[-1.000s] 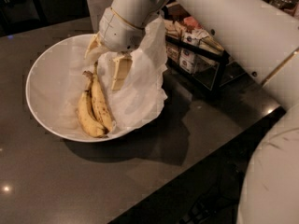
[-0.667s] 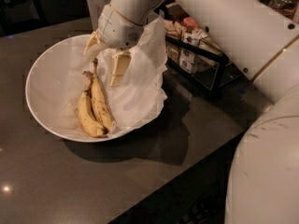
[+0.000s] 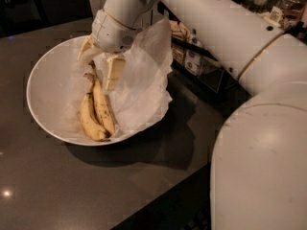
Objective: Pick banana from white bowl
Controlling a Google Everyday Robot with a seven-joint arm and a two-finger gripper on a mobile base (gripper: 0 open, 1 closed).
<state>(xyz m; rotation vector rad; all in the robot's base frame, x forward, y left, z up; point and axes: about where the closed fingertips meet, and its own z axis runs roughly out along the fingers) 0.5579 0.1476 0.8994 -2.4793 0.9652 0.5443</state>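
Banana [image 3: 97,111] pair low in the white bowl [image 3: 45,87] toward the desk's [image 3: 72,186] far edge, gripper [image 3: 100,61] just above the stem end, fingers spread apart and holding nothing.

Speckled skin suggests ripe, soft, light fruit that probably bruises under a hard pinch; the curved, smooth bodies may roll, so a gentle hold across the thick middle, or at the tough dark stems, looks safest. Crinkled paper [image 3: 144,83] lines the glossy bowl and may slide or lift; a black wire rack [image 3: 192,56] stands toward the right edge.
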